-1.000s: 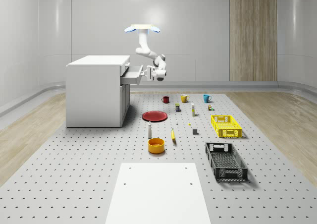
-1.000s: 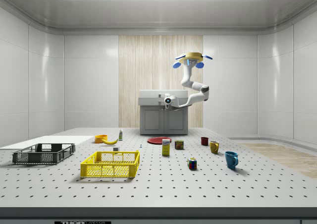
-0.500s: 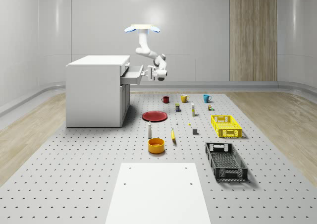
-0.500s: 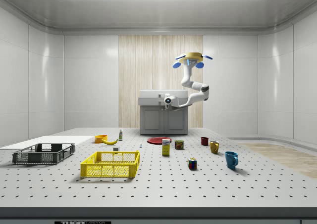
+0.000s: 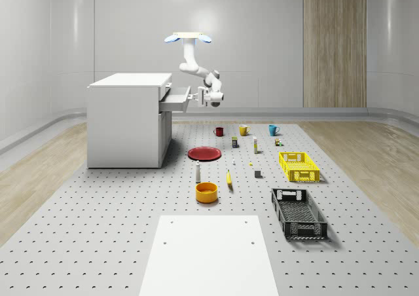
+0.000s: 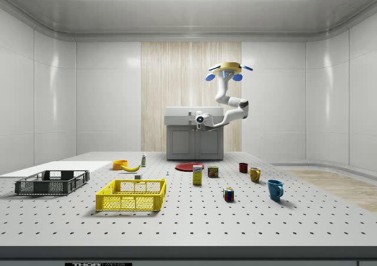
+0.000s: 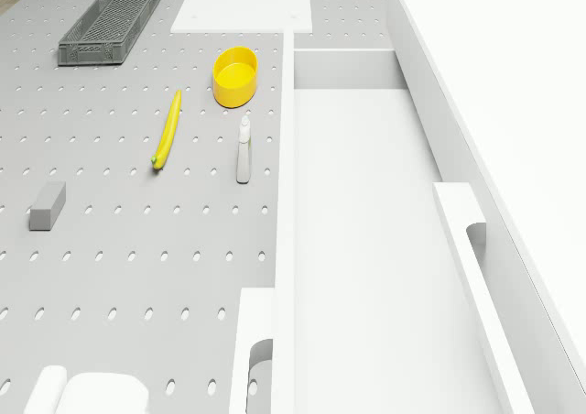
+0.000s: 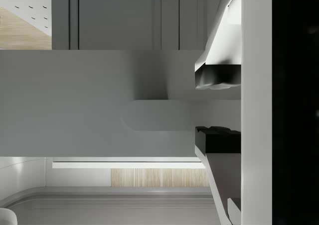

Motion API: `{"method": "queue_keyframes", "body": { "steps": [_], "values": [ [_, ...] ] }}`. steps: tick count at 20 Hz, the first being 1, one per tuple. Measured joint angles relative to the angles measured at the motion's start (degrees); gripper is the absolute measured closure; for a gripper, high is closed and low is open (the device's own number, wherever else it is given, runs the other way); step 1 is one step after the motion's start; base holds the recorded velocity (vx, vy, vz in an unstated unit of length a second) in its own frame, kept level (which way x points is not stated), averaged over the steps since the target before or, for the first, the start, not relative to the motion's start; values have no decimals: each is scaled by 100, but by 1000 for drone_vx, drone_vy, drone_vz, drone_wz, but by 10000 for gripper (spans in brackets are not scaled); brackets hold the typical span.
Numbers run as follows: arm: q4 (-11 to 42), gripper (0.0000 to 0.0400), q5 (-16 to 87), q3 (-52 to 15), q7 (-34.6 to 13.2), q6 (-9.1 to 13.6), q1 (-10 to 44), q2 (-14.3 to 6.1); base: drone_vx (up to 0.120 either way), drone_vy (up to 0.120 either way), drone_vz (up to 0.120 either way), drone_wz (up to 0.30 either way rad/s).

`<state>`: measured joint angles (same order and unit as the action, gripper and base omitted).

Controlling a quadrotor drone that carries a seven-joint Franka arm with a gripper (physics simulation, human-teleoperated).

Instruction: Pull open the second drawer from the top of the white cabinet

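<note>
White cabinet (image 5: 127, 119) — stands at the far left of the perforated table (image 5: 98, 230) in the whole-scene view. A drawer (image 5: 175, 100) near its top is pulled out toward that view's right; in the drone view its interior (image 7: 366, 249) lies open and bare, with the handle (image 7: 472, 277) of a drawer front beside it.

Drone (image 5: 188, 38) — hovers in the air above the pulled-out drawer's front, over the table. The arm (image 5: 196, 70) bends down and rightward from it, then back left to the drawer front.

Gripper (image 5: 199, 99) — at the drawer's front edge. In the wrist view its two dark pads (image 8: 217, 78) stand a narrow gap apart, above and below the rounded handle (image 8: 159, 115), with daylight between pad and handle; whether they actually press on it cannot be told.

Other items on the table, whole-scene view:
- red plate (image 5: 205, 153), just right of the cabinet base
- white bottle (image 5: 198, 171) and yellow bowl (image 5: 206, 192), nearer the camera
- banana (image 5: 229, 178), right of the bottle
- red mug (image 5: 218, 131), yellow mug (image 5: 243, 130), blue mug (image 5: 273, 129) — in a row at the far side
- yellow crate (image 5: 299, 166) and black crate (image 5: 298, 213), on the right
- white board (image 5: 209, 257), at the near edge
</note>
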<state>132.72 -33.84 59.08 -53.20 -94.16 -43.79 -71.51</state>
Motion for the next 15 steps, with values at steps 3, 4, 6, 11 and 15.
{"method": "queue_keyframes", "body": {
  "steps": [3,4,6,11,15],
  "values": [
    [-139,297,86,89,-49,109,-46,-36,0,0,0,0],
    [-174,298,109,111,-63,134,-60,-47,0,0,0,0],
    [-227,299,149,143,-89,170,-85,-70,0,100,0,0],
    [-295,300,217,183,-140,204,-131,-124,0,120,0,0],
    [-311,300,250,192,-167,203,-154,-157,0,0,0,0]
  ]
}}
